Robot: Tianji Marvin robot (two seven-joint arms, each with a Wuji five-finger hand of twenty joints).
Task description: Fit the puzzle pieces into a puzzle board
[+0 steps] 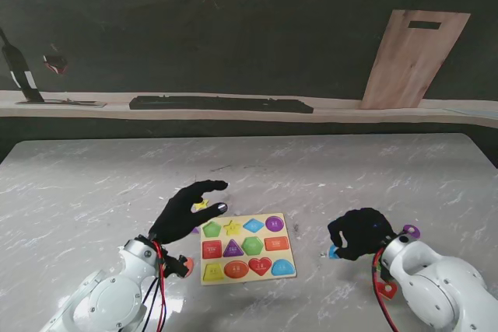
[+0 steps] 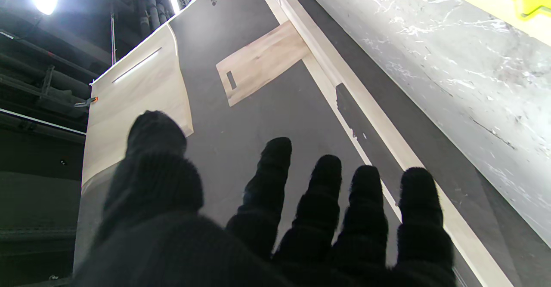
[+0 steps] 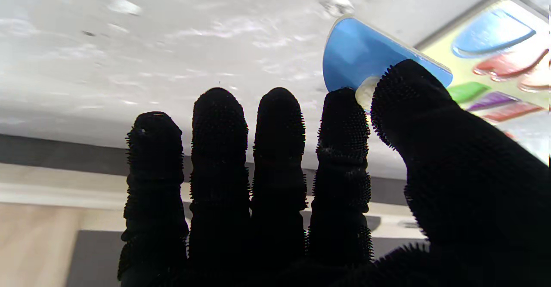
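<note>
A blue puzzle piece (image 3: 361, 54) is pinched between thumb and forefinger of the right hand (image 1: 359, 232), mostly hidden beneath the glove in the stand view. The puzzle board (image 1: 247, 248) is seen on the marble bench (image 1: 327, 169), between both hands. A yellow star piece (image 1: 201, 205) is half concealed under the left hand (image 1: 187, 209), whose fingers are spread and holding nothing.

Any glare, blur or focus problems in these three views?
Stand view: even light, fairly sharp, though the puzzle board is small. Left wrist view: a bright lamp flares at one corner; the left robot hand is a dark silhouette. Right wrist view: the table is washed out and soft, the board blurred; the blue piece and right robot hand are sharper.
</note>
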